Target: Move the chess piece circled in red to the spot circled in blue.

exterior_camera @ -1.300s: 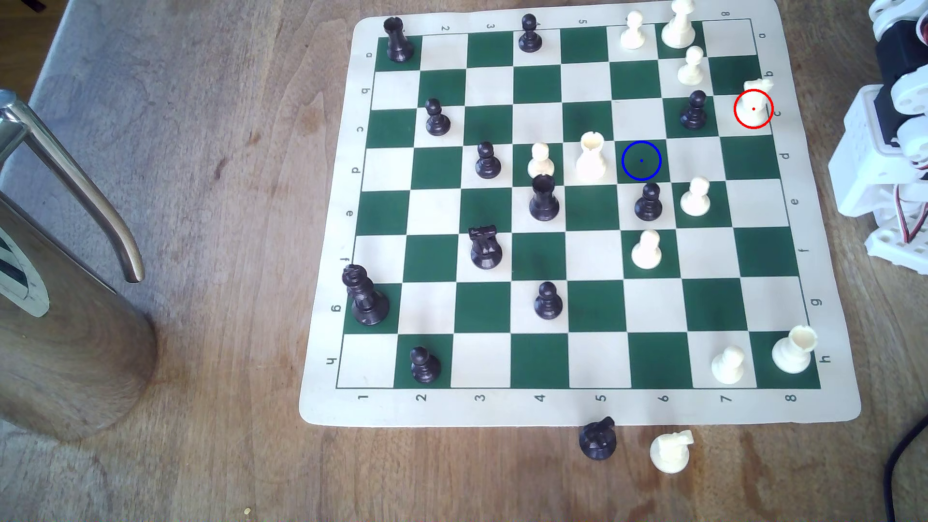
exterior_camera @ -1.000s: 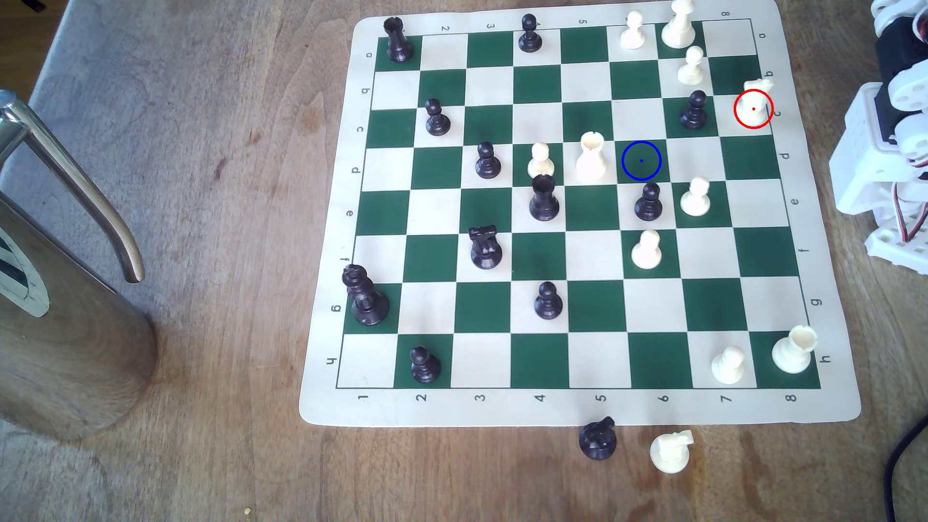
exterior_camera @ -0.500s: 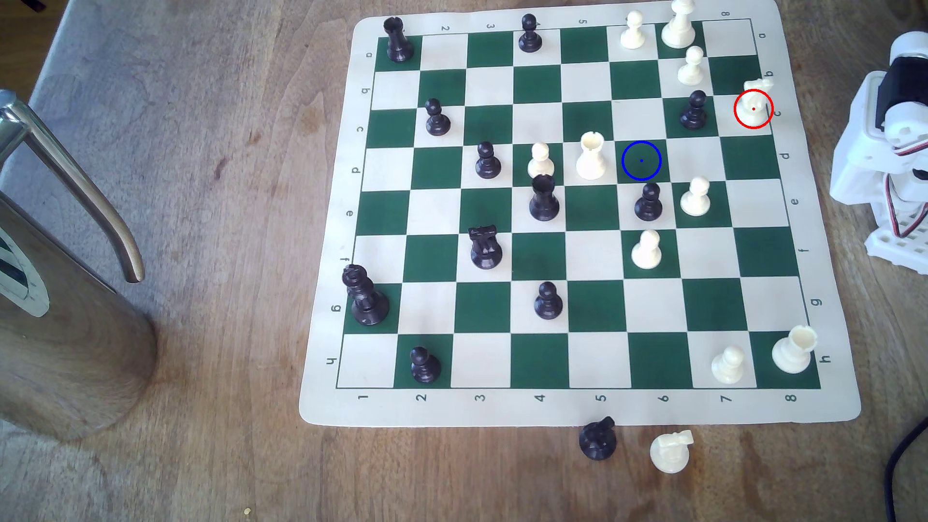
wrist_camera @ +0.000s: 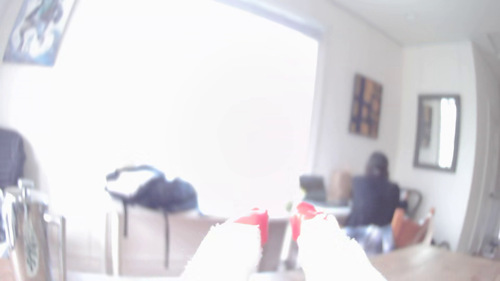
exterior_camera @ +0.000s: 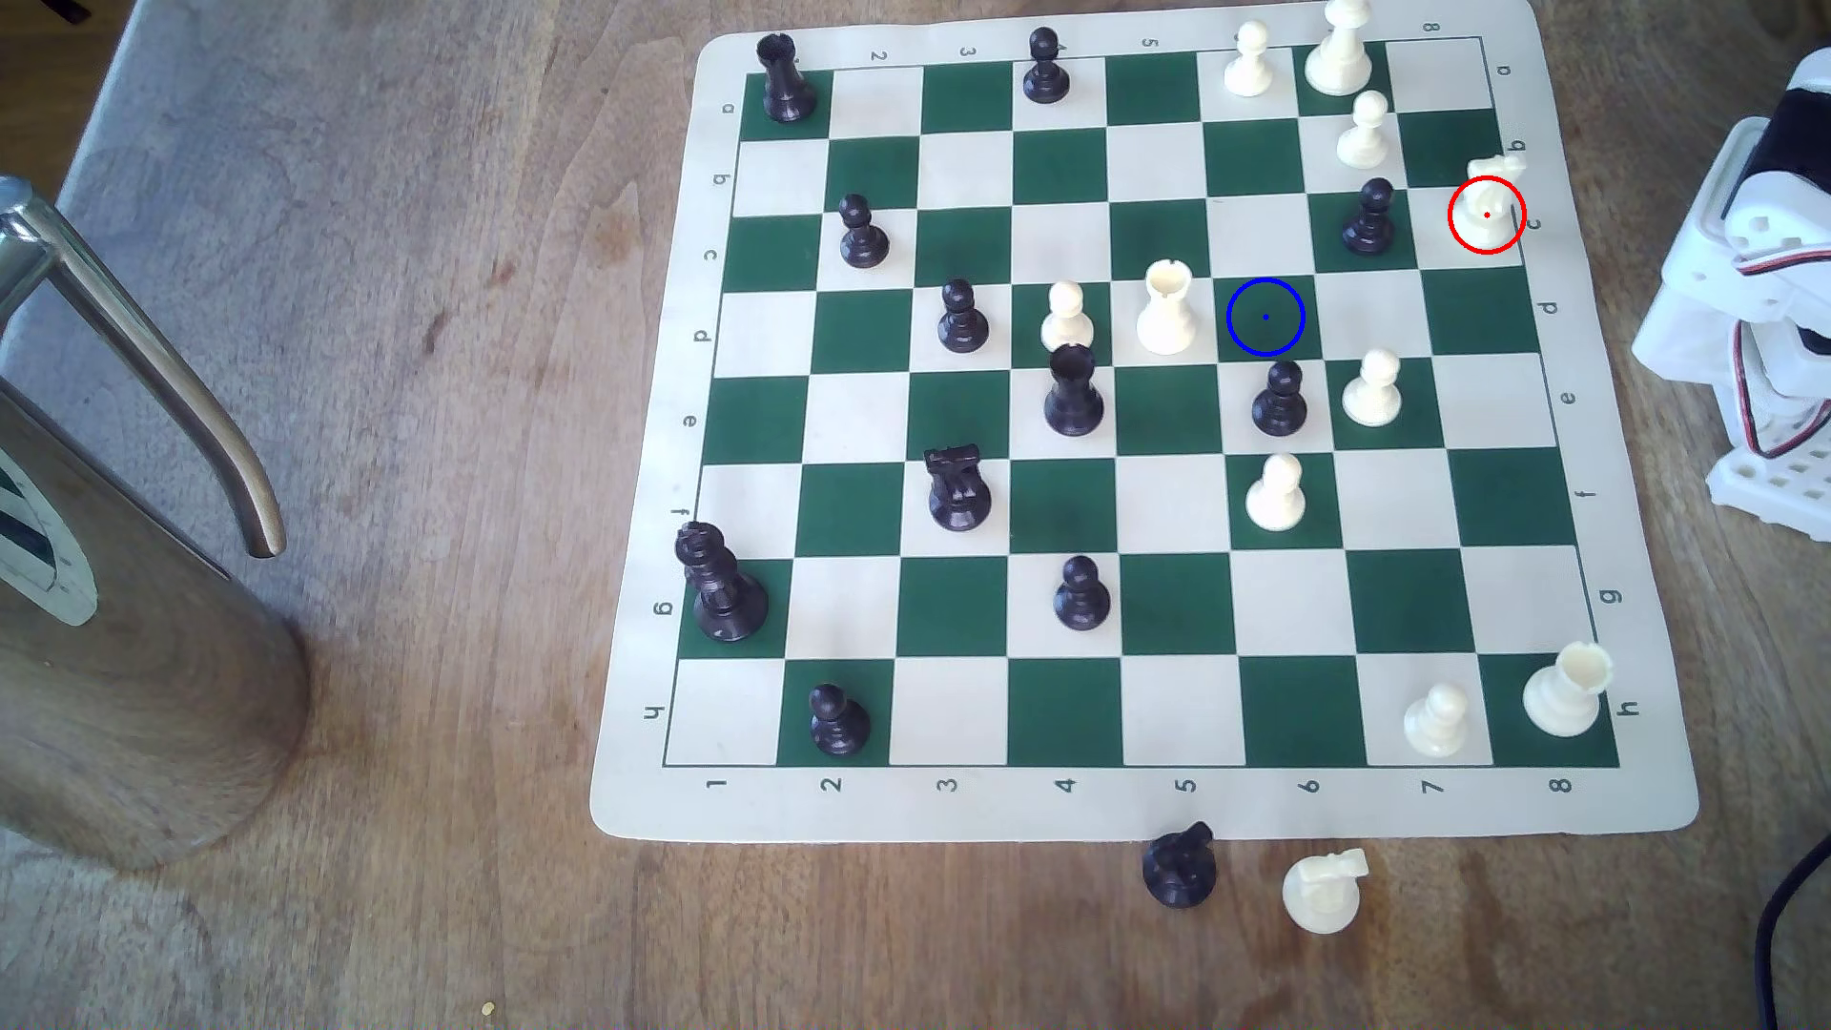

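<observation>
wrist view, blurry and blown out by window light: gripper (wrist_camera: 278,228) with two white fingers (wrist_camera: 232,243) tipped in red, jaws parted by a narrow gap, nothing between them. it points out into the room, not at the board. beyond it a dark backpack (wrist_camera: 157,191) on a table edge, and further back a person (wrist_camera: 376,194) seated facing away, framed pictures on the wall.

exterior view: off the board's near edge stand a black knight (exterior_camera: 1179,867) and a white knight (exterior_camera: 1323,891) on the wooden table (exterior_camera: 446,347). a metal jug (exterior_camera: 119,555) sits at the exterior view's left. on the chess mat (exterior_camera: 644,802), the spot (exterior_camera: 1265,317) is a dark green square on row d with a blue ring, empty, a white rook (exterior_camera: 1166,309) just beside it on the exterior view's left and a black pawn (exterior_camera: 1279,399) on the square nearer the camera. the chess piece (exterior_camera: 1489,203), a cream knight ringed in red, stands upright on a cream square at the board's right edge, row c, well apart from the spot. white arm (exterior_camera: 1744,297) sits off the mat at the exterior view's right, clear of the knight.
</observation>
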